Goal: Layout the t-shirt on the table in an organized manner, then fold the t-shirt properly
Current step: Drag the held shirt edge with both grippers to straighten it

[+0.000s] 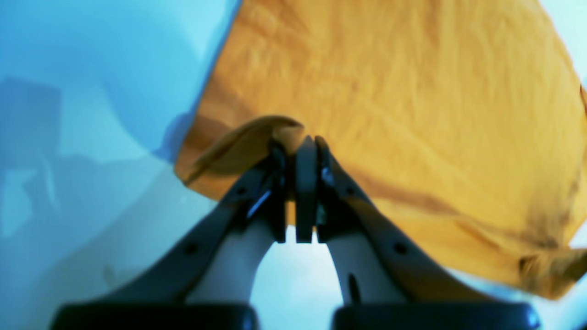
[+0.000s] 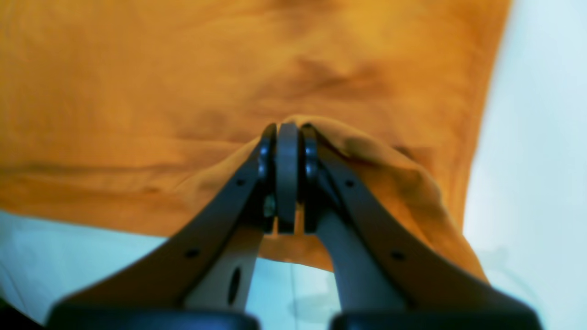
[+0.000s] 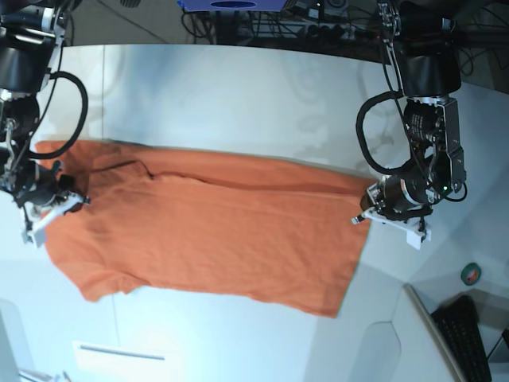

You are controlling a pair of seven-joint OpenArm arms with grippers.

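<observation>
Base view: high overhead, looking down on the whole surface [image 3: 238, 95] and both arms. Wrist views: close behind each gripper, left [image 1: 300, 142] and right [image 2: 288, 128], facing along its fingers. All three share the shirt [image 3: 207, 231].

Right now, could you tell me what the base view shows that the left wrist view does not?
Only the base view shows the whole t-shirt spread across the table, both arms at opposite ends, the right gripper, cables beyond the table and a keyboard at the lower corner. Only the left wrist view shows the left gripper close up, jaws shut on a raised fold at the cloth's edge. Both show orange cloth on the white table, pinched by that gripper.
</observation>
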